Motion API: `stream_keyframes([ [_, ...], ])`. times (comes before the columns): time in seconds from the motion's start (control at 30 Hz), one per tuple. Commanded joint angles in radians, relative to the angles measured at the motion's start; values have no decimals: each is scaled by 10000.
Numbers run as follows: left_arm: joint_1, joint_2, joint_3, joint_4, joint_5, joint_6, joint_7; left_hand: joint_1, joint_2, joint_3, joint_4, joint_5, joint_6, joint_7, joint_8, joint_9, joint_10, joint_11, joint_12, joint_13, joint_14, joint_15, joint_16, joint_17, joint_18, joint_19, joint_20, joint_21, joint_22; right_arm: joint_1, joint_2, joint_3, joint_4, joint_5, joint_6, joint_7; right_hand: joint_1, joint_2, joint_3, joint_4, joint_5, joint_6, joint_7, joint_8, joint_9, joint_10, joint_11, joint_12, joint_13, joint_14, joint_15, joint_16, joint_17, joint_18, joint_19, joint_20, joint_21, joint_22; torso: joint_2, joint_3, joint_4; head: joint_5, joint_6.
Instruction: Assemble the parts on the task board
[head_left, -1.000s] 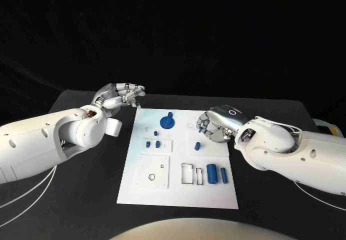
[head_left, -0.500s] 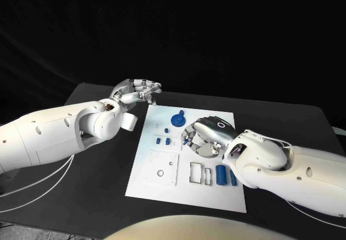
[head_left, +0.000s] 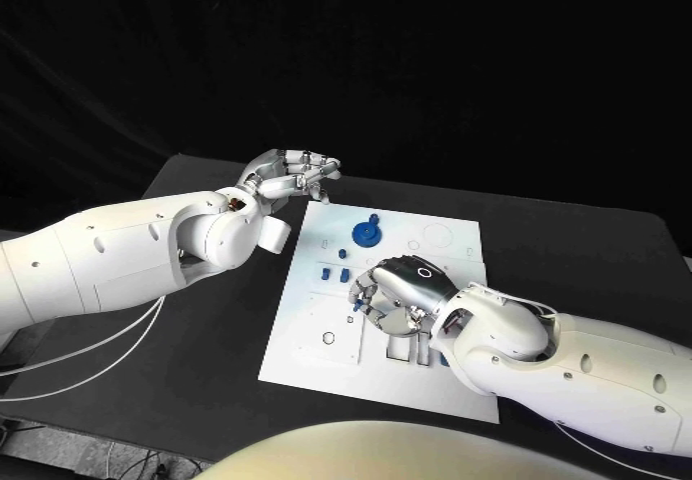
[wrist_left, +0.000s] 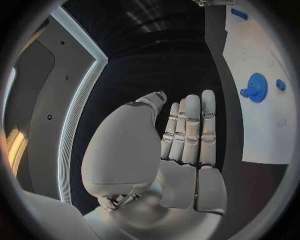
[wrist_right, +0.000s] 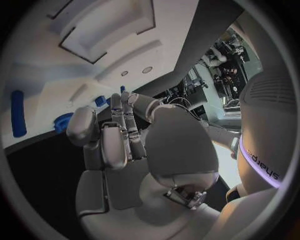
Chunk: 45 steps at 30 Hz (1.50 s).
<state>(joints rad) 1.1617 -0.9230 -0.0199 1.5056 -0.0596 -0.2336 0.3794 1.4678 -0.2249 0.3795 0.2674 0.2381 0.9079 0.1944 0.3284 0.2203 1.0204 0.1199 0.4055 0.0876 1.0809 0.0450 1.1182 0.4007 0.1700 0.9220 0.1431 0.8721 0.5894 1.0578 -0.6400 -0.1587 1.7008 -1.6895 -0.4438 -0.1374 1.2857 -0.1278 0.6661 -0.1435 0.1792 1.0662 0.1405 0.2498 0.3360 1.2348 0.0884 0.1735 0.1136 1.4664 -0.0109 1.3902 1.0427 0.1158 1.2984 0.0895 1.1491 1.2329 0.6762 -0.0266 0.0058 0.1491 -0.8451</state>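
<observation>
- Now the right hand (head_left: 392, 298) sits low over the middle of the task board (head_left: 447, 380); a second ago it was at the board's right edge, and half a second ago it was part way in. The camera has also swung over that second, so part of the shift is only apparent.
- Its fingers are curled down towards the board. They have hold of a small blue peg at their tips.
- That reach reads as a move towards the ring marks on the board's near left side, so a placing seems to be in hand.
- The left hand (head_left: 296, 175) hangs above the desk (head_left: 202, 350) just off the board's far left corner, much as it did before. Its fingers are gathered close together and hold nothing, as the left wrist view shows (wrist_left: 187, 135).
- The blue gear (head_left: 369, 233) stands on the board's far half, with a knob sticking up from it, well clear of both hands.
- The board's square recess (head_left: 326, 336) on its near left side holds only two ring marks, one larger and one smaller; no part sits in it.
- One blue cylinder (wrist_right: 17, 120) lies flat on the board, seen past the right hand's fingers in the right wrist view.
</observation>
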Motion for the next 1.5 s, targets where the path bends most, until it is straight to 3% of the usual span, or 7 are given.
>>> stream_keyframes([
  [0.03, 8, 30, 10, 33, -29, 105, 21, 91, 7, 7, -36, 30, -87, -11, -65, -11, -25, 28, -60, -7, 9, 47, -32, 9, 123, 33, 27, -35, -17, -81, 114, -5, -100, -37, 165, 161, -63, 48, 24, 10, -19, 25, -10, 66, 8, 162, -235, -37, 15, 214, -29, 62, -9, -104, 48, 0, 49, 8, 1, 7, -7, 65, -56],
  [0.97, 10, -9, 10, 63, -29, 173, -23, 95, 10, 5, -36, 29, -97, -5, -70, -13, -35, 34, -65, -5, 6, 52, -32, 12, 124, 34, 31, -41, -19, -283, 438, -51, -516, -117, 491, 147, -120, 35, -12, 30, -75, -5, -4, 61, 25, 144, -227, -65, 23, 198, -19, 56, -43, -105, 56, 11, 65, 29, -4, 8, -7, 221, -238],
  [1.5, 10, -34, 10, 71, -30, 187, -32, 95, 10, 5, -36, 29, -97, -5, -70, -13, -35, 34, -65, -5, 6, 52, -32, 12, 124, 34, 31, -41, -19, -344, 534, -67, -622, -342, 851, -39, -153, 30, -42, 44, -141, -18, -4, 63, 40, 137, -227, -81, 30, 192, -15, 61, -46, -104, 56, 18, 70, 41, 0, 2, 4, 204, -275],
])
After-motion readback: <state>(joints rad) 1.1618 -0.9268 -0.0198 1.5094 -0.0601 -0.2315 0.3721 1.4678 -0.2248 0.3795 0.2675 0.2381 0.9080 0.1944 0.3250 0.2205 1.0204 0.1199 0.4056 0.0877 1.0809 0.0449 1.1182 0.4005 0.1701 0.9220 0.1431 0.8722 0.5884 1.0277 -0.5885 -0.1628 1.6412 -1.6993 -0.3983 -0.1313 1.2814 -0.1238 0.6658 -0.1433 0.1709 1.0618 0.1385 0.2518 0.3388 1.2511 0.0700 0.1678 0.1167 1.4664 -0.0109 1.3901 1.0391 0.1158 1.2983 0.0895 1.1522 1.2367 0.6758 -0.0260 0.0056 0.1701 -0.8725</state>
